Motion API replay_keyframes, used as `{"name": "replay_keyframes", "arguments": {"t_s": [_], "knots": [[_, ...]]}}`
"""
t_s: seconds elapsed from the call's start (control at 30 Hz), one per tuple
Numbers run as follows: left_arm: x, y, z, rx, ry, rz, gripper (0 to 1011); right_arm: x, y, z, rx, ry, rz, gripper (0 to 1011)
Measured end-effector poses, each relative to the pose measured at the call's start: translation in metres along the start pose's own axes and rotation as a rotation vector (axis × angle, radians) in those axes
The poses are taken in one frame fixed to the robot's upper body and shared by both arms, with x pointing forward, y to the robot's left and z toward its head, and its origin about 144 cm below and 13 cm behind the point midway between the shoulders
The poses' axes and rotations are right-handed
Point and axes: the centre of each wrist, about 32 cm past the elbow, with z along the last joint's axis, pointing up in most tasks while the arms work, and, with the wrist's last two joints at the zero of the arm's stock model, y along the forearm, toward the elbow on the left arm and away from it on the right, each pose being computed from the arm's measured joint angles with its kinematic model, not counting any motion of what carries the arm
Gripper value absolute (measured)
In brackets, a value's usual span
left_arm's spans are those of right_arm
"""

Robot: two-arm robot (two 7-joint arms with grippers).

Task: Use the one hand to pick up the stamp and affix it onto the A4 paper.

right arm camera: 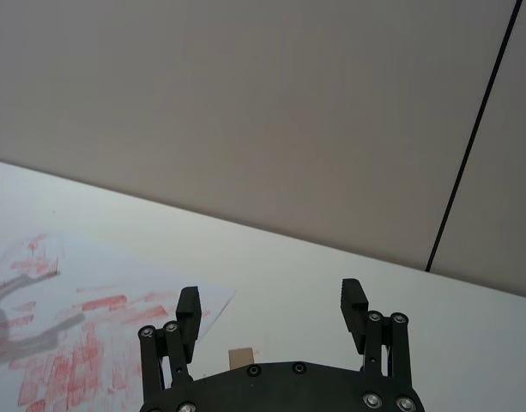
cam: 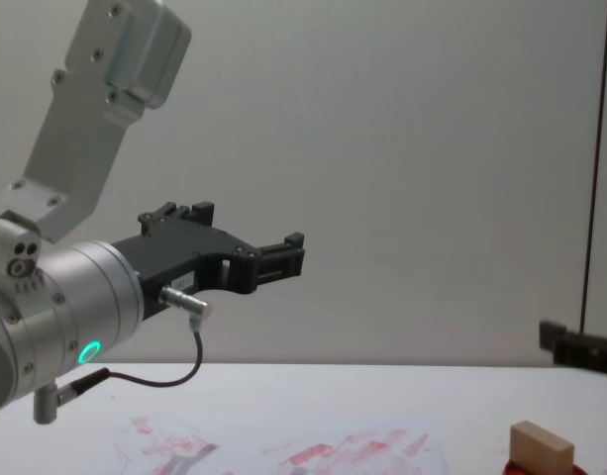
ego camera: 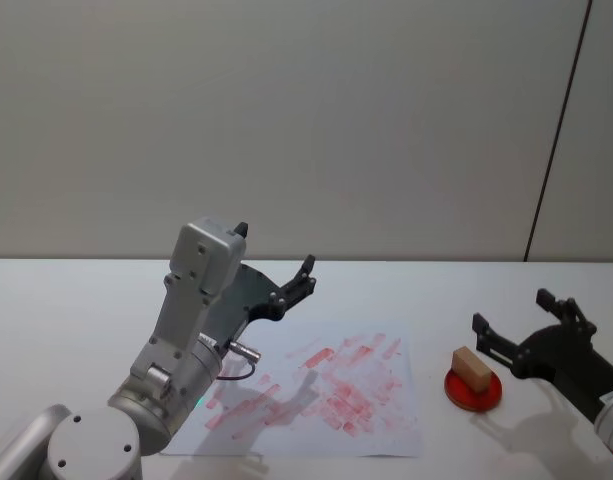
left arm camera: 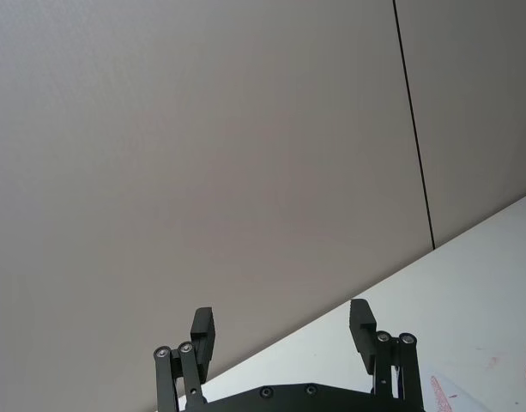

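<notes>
Stamp [ego camera: 473, 368], a small wooden block, lies on the round red ink pad [ego camera: 458, 394] toward the right edge of the table [ego camera: 86, 300], just beside the right edge of the A4 paper [ego camera: 386, 430]. The right gripper [ego camera: 509, 311] hovers near it with its claw wide, holding nothing. The left gripper [left arm camera: 282, 311] is raised above the paper's left part, also wide. The block looks light, stiff and not fragile. I would take hold of its two long side faces, above the pad. Wet ink may make it stick a little.
</notes>
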Motion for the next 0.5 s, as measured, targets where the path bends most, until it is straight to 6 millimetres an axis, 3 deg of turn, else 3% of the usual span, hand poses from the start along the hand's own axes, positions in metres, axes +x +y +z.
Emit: {"name": "replay_keyframes", "arguments": {"t_s": [0.5], "knots": [[0.000, 0.000, 0.000, 0.000, 0.000, 0.000, 1002, 0.015, 0.006, -0.024, -0.115, -0.003, 0.064, 1001]]}}
